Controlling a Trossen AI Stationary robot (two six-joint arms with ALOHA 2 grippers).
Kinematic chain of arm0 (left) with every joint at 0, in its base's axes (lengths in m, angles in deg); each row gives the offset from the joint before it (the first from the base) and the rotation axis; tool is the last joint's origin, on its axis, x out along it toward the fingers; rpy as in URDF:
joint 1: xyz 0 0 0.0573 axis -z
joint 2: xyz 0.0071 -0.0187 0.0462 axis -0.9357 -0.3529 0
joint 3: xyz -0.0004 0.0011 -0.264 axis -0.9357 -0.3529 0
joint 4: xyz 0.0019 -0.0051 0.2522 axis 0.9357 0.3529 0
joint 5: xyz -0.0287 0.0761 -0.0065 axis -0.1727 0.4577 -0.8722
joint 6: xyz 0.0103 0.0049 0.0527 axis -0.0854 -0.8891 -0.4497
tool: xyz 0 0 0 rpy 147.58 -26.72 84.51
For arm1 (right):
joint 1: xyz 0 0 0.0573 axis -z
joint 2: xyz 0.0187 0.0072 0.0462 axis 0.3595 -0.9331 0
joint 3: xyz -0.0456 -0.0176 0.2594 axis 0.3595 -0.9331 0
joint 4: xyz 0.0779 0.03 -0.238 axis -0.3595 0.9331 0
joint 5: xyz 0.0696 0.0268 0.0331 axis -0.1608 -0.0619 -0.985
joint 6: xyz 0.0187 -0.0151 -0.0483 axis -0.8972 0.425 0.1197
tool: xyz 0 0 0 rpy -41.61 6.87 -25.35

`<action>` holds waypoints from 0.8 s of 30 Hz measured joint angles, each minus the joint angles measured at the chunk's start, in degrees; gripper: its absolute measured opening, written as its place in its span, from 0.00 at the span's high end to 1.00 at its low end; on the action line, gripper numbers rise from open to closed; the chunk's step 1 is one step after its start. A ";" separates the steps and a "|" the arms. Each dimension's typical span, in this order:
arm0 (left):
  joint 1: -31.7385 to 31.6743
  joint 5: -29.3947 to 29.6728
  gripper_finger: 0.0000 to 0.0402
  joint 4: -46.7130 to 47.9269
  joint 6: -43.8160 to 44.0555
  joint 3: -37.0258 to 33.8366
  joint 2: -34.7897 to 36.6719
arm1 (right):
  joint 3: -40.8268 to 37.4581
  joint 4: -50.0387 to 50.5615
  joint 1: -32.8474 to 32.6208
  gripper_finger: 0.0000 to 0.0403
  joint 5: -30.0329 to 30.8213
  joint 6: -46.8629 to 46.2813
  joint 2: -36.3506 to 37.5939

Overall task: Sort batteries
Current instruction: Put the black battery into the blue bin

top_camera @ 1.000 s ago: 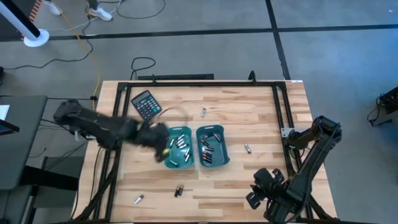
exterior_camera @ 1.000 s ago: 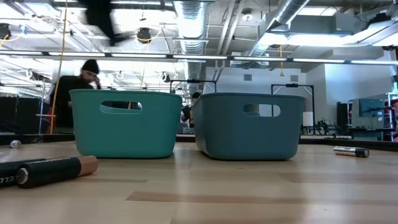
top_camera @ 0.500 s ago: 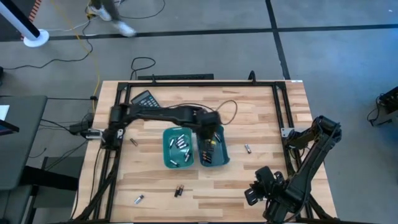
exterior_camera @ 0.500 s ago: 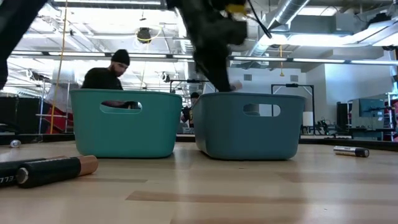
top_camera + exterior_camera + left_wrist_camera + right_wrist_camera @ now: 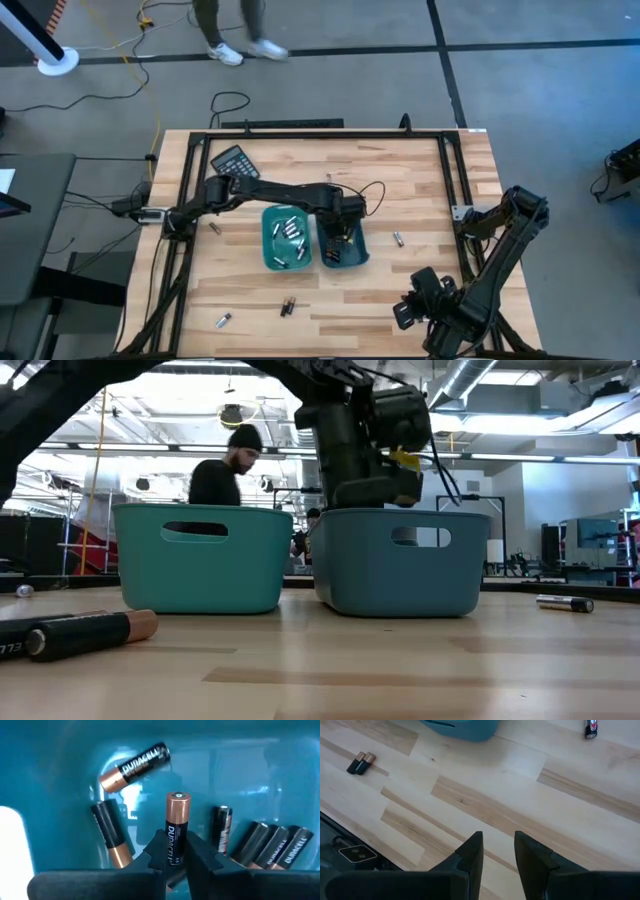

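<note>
The left gripper [image 5: 172,854] is reaching down over the right teal bin [image 5: 358,250], fingers pinched on a copper-top battery [image 5: 177,827] with "DURACELL" printed down its black body. Under it in that bin there's another Duracell cell [image 5: 135,766] lying flat, plus more dark ones [image 5: 272,845] piled at the side. The left teal bin [image 5: 268,240] holds silvery batteries [image 5: 288,232]. The right gripper [image 5: 497,851] waits at the table's near right corner, fingers apart, nothing in them.
</note>
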 joint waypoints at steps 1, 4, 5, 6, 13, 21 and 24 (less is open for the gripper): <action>0.02 -0.02 0.92 0.07 0.04 -0.13 -0.03 | 0.00 0.03 0.00 0.68 0.00 0.00 0.00; 0.04 -0.04 0.84 -0.11 0.04 -0.31 0.13 | 0.00 0.01 0.00 0.68 0.00 0.02 0.00; 0.04 -0.04 0.80 0.06 0.05 -0.22 0.26 | 0.00 0.04 0.00 0.68 0.00 0.02 0.00; 0.04 -0.05 0.77 0.35 0.09 0.03 0.27 | 0.00 0.03 0.00 0.68 0.00 0.02 0.00; -0.10 -0.11 0.61 5.32 1.43 7.40 0.35 | 0.00 0.97 0.16 0.68 -4.36 0.06 0.00; 0.61 -0.06 0.59 21.40 1.36 25.95 0.94 | 0.00 2.27 1.38 0.68 -14.13 7.94 0.00; 2.89 0.17 0.59 19.10 3.03 23.67 5.31 | -0.17 2.12 1.82 0.68 -14.43 11.07 0.00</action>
